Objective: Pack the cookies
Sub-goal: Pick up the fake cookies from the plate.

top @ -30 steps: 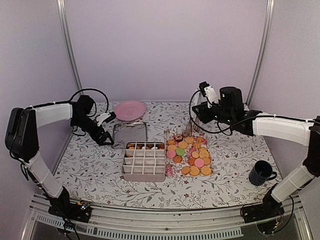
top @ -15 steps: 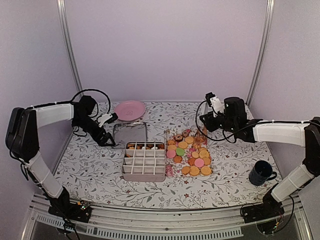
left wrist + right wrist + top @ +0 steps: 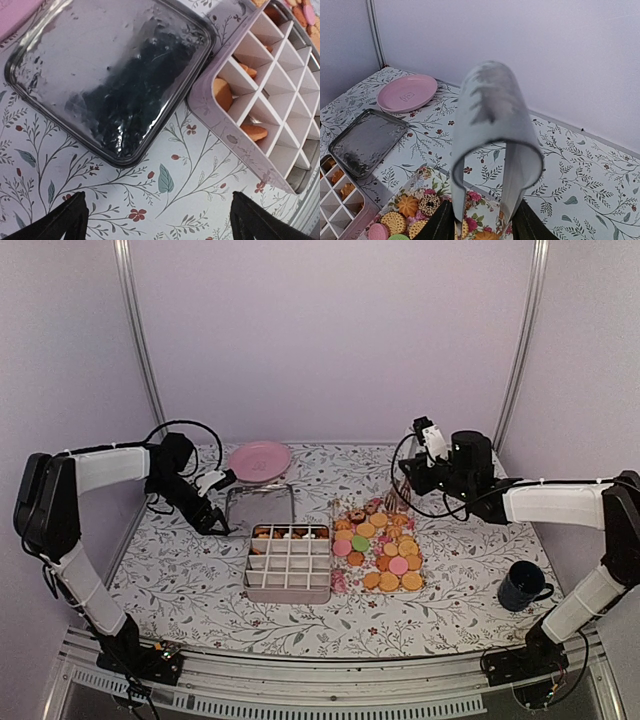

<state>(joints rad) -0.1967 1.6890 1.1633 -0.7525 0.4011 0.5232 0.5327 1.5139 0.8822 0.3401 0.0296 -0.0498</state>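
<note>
The cookies (image 3: 380, 545), mostly orange with a few pink and one green, lie on a floral tray (image 3: 345, 582) right of a white box (image 3: 288, 562) divided into compartments. A few cookies (image 3: 222, 95) sit in the box's far row. My right gripper (image 3: 408, 482) is shut on silver tongs (image 3: 492, 115), held above the tray's far edge. The cookies show below them in the right wrist view (image 3: 407, 205). My left gripper (image 3: 157, 200) is open and empty, low over the tablecloth beside the box (image 3: 265, 90) and a metal lid (image 3: 110, 75).
A pink plate (image 3: 259, 460) stands at the back, with the metal lid (image 3: 259, 508) in front of it. A dark mug (image 3: 522, 586) stands at the right front. Purple walls close in the back and sides.
My right arm has swung right and lower with the tongs, now over the tray's far edge. The left arm has not moved.
</note>
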